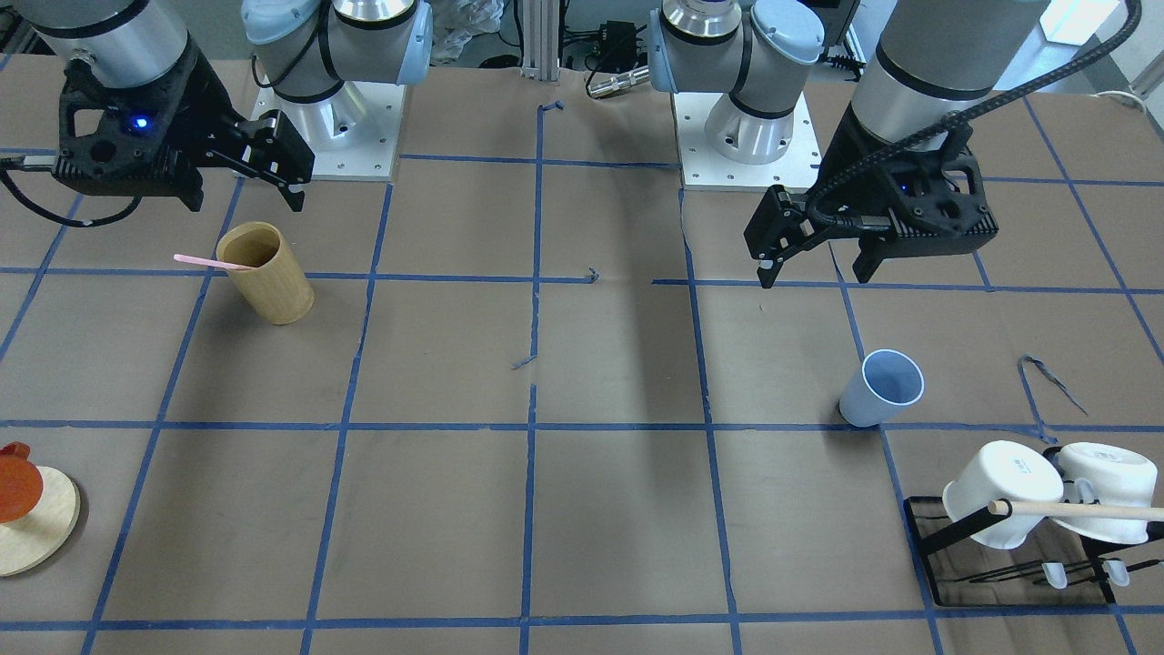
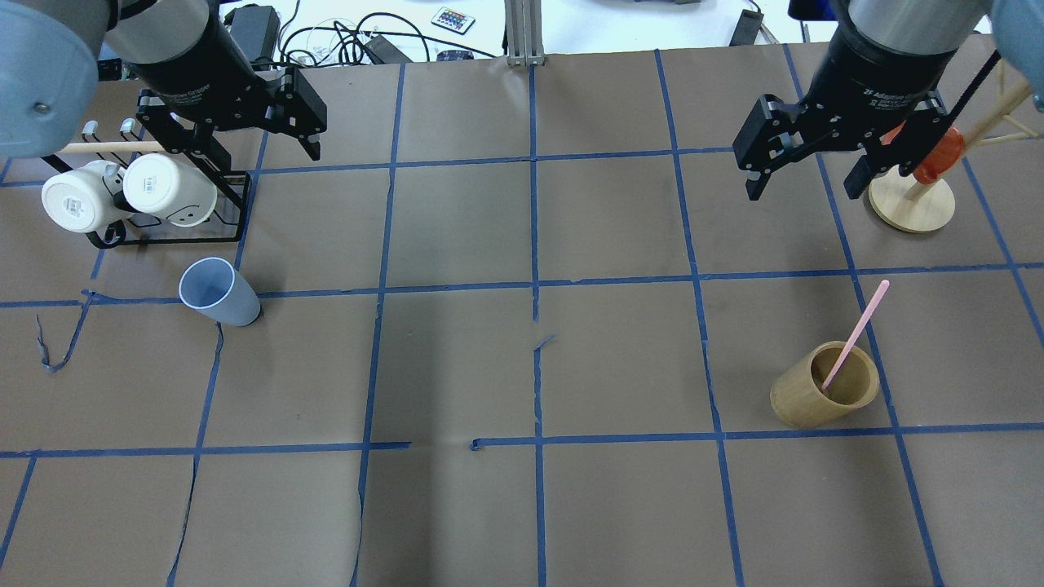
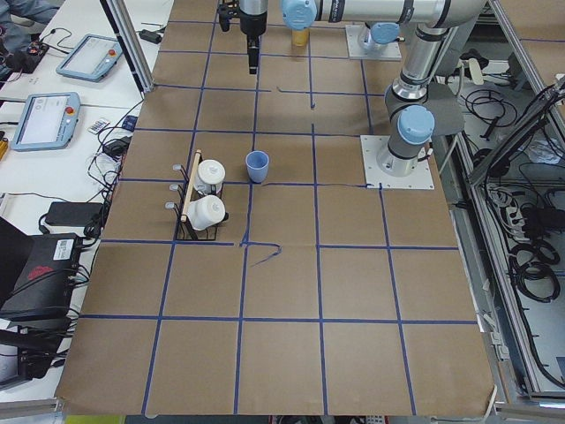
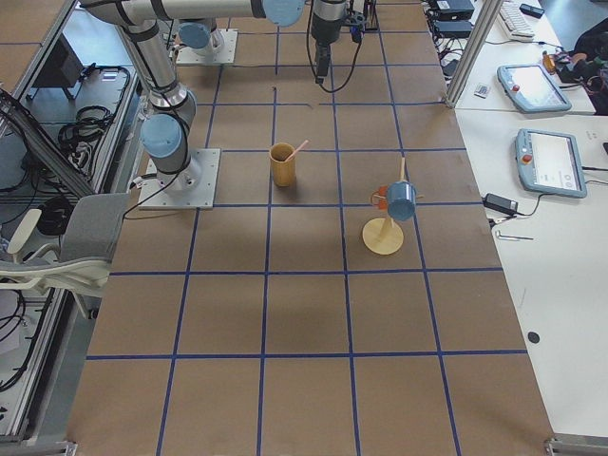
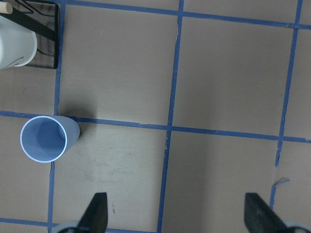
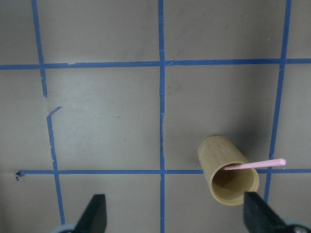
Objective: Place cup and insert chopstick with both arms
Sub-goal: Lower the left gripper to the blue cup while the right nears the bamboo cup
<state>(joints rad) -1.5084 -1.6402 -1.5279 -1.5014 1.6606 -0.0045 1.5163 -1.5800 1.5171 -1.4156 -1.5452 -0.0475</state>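
The pale blue cup (image 2: pixel 218 292) stands upright on the table, also in the front view (image 1: pixel 882 388) and the left wrist view (image 5: pixel 46 138). My left gripper (image 2: pixel 236 147) hangs open and empty above and beyond the cup, with its jaws wide apart in the front view (image 1: pixel 814 268). The pink chopstick (image 2: pixel 856 330) leans inside a tan bamboo cylinder (image 2: pixel 820 399), also in the right wrist view (image 6: pixel 255 164). My right gripper (image 2: pixel 802 187) is open and empty, high above the table beyond the cylinder.
A black rack (image 2: pixel 236 204) with two white mugs (image 2: pixel 167 187) and a wooden dowel stands near the cup on the left. A round wooden stand (image 2: pixel 912 208) with a red-orange piece stands at the far right. Blue tape lines grid the brown table.
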